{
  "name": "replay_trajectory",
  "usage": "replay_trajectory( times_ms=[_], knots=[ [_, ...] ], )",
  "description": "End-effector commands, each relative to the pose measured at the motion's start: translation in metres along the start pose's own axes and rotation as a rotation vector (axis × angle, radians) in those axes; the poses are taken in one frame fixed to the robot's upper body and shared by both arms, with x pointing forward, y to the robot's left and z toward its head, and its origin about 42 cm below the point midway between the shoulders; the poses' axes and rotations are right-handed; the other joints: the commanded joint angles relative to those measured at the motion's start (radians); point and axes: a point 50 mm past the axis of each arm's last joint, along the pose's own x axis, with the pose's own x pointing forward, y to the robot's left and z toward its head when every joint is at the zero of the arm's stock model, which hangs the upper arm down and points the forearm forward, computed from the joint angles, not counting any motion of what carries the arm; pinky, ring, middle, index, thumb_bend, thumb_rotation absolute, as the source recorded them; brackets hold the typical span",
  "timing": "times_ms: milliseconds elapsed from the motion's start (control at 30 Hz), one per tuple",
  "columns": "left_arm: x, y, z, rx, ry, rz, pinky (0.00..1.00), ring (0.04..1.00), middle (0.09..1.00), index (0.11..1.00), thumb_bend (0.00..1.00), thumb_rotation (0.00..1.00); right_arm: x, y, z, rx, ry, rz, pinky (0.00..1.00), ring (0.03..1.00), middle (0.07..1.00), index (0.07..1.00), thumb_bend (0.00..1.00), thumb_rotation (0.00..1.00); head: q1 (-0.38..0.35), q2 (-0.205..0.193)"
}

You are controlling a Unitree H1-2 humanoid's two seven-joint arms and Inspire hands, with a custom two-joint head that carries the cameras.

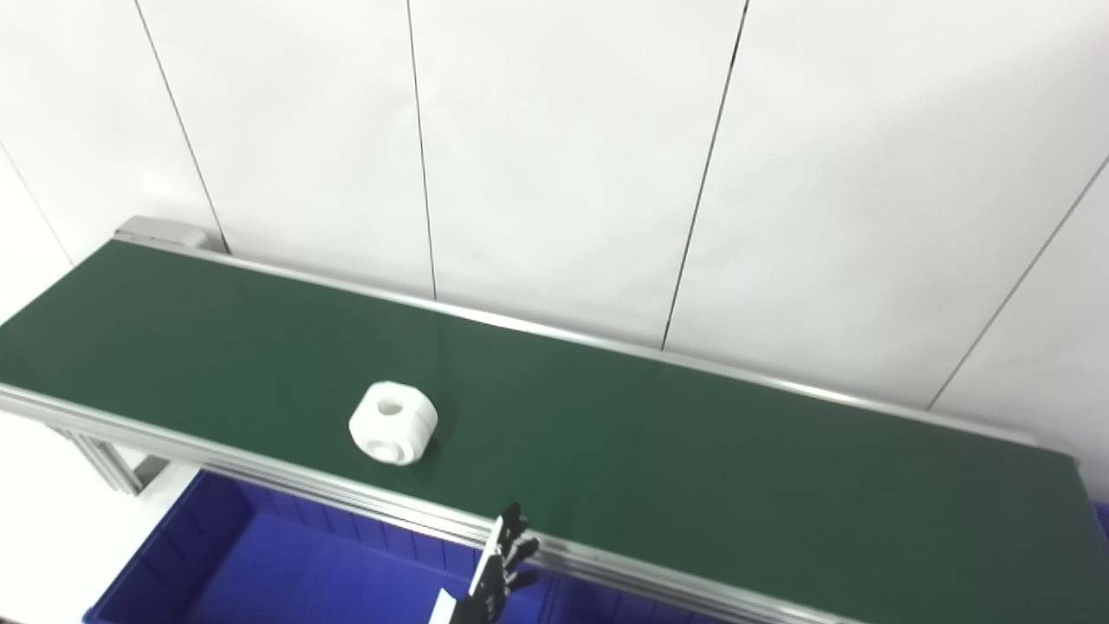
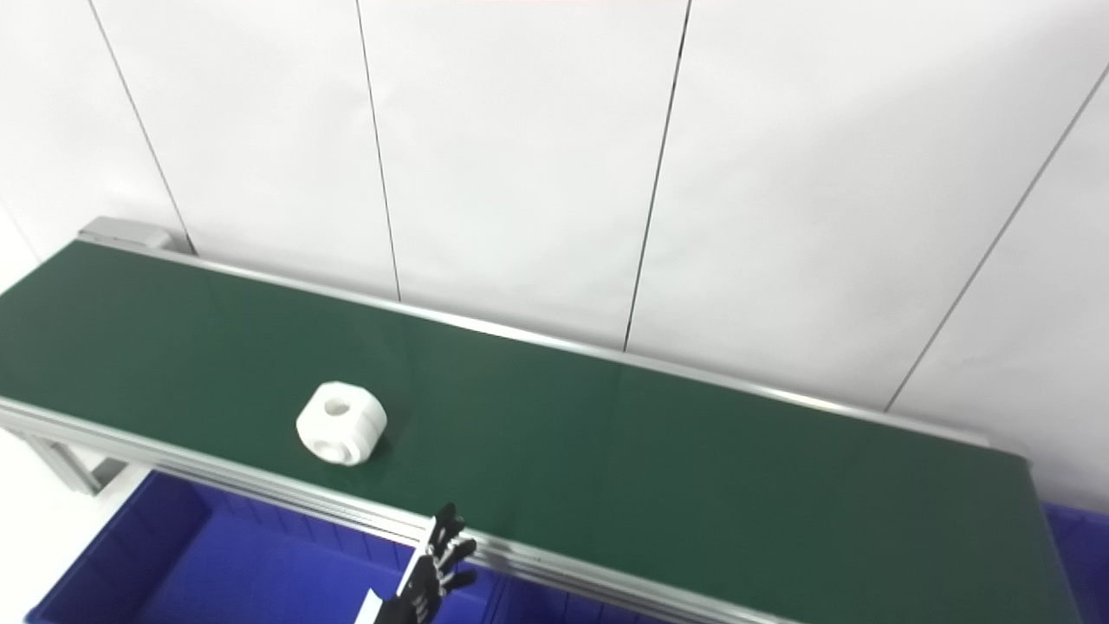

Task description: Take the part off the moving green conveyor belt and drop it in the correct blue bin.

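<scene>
A white ring-shaped part (image 1: pixel 394 422) with a round hole in its top lies on the green conveyor belt (image 1: pixel 693 451), left of the middle and near the front edge. It also shows in the right eye view (image 2: pixel 341 423). My left hand (image 1: pixel 501 572) comes up from the bottom edge, in front of the belt's front rail and to the right of the part. Its dark fingers (image 2: pixel 444 542) are stretched up and apart, and it holds nothing. It is apart from the part. My right hand is out of view.
A large blue bin (image 1: pixel 199 563) stands below the belt's front rail at the lower left. A sliver of a second blue bin (image 2: pixel 1074 542) shows past the belt's right end. A silver rail (image 1: pixel 286 481) edges the belt. White wall panels stand behind.
</scene>
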Motion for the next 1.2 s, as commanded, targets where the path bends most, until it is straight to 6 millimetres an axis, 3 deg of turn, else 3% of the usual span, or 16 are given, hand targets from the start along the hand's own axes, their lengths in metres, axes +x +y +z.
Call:
replay_trajectory(
  times_ms=[0,100,233,333,467,600,833,967,1167],
  knots=[
    [0.022,0.014,0.031,0.038,-0.180,-0.059,0.81,0.917,0.949,1.000,0.92,0.63,0.004,0.005,0.013,0.008,-0.088,0.002,1.00,0.982,1.000,0.996,0.60,1.00,-0.014,0.008],
    [0.052,0.043,0.062,0.231,-0.317,-0.183,0.80,0.917,0.961,1.000,0.91,0.57,0.005,0.010,0.014,0.004,-0.096,0.012,0.99,0.972,1.000,0.985,0.64,1.00,-0.041,0.016],
    [0.102,0.073,0.095,0.505,-0.407,-0.282,0.86,0.966,0.988,0.993,0.99,0.54,0.006,0.014,0.016,-0.006,-0.103,0.014,0.96,0.950,0.987,0.962,0.68,1.00,-0.056,0.020],
    [0.132,0.083,0.106,0.674,-0.445,-0.313,0.96,0.986,0.992,0.980,0.98,0.52,0.006,0.016,0.017,-0.009,-0.108,0.010,0.93,0.941,0.983,0.959,0.69,1.00,-0.065,0.026],
    [0.160,0.092,0.110,0.829,-0.463,-0.348,0.99,0.983,0.992,0.991,0.98,0.47,0.005,0.018,0.019,-0.009,-0.110,0.001,0.91,0.933,0.975,0.955,0.74,1.00,-0.071,0.034],
    [0.187,0.103,0.103,0.968,-0.424,-0.378,0.99,0.978,0.975,0.977,0.99,0.43,0.004,0.020,0.022,-0.015,-0.114,0.001,0.90,0.930,0.973,0.956,0.74,1.00,-0.078,0.042],
    [0.222,0.117,0.072,1.106,-0.345,-0.446,1.00,0.977,0.961,0.961,1.00,0.39,0.003,0.022,0.024,-0.020,-0.113,0.011,0.91,0.936,0.982,0.960,0.71,1.00,-0.089,0.056],
    [0.236,0.121,0.054,1.167,-0.306,-0.474,0.96,0.955,0.926,0.948,1.00,0.40,0.002,0.023,0.026,-0.015,-0.113,0.011,0.92,0.940,0.984,0.962,0.73,1.00,-0.098,0.064],
    [0.244,0.128,0.034,1.211,-0.196,-0.575,0.98,0.959,0.938,0.955,1.00,0.46,0.001,0.026,0.029,-0.024,-0.117,0.004,0.89,0.931,0.977,0.957,0.72,1.00,-0.108,0.075]
  ],
)
